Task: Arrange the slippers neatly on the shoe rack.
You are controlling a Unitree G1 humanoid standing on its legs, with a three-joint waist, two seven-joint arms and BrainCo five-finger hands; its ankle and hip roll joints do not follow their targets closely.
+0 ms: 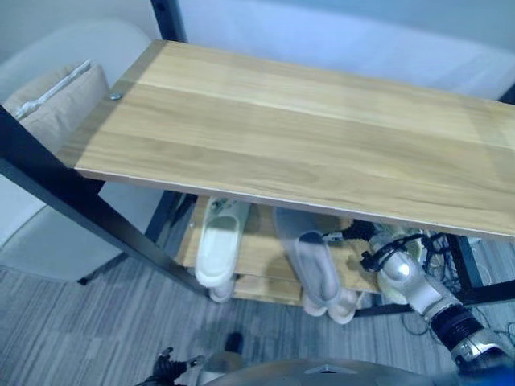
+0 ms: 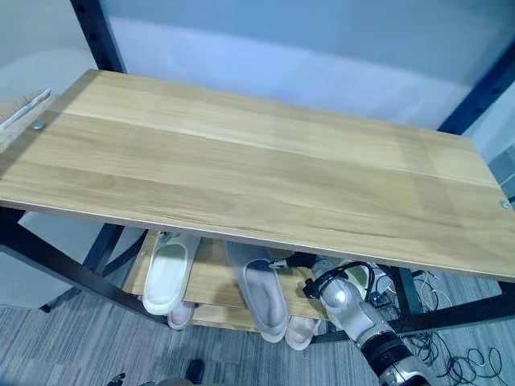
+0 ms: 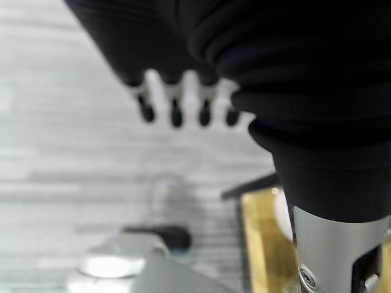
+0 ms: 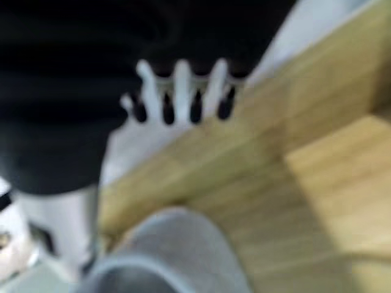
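No writing can be read on any of the things. The shoe rack (image 2: 241,185) has a wide wooden top board, and under it a lower shelf (image 2: 211,277) carries the slippers. A white slipper (image 2: 170,273) lies near the left end of this shelf, its heel over the front edge. A grey slipper (image 2: 261,293) lies in the middle of the shelf, also with its heel to the front edge. The right hand (image 4: 183,97) is under the top board, just beside the grey slipper on its right, fingers straight and apart, holding nothing. The left hand (image 3: 183,101) hangs over the grey floor (image 1: 72,330) with relaxed fingers, well apart from both slippers.
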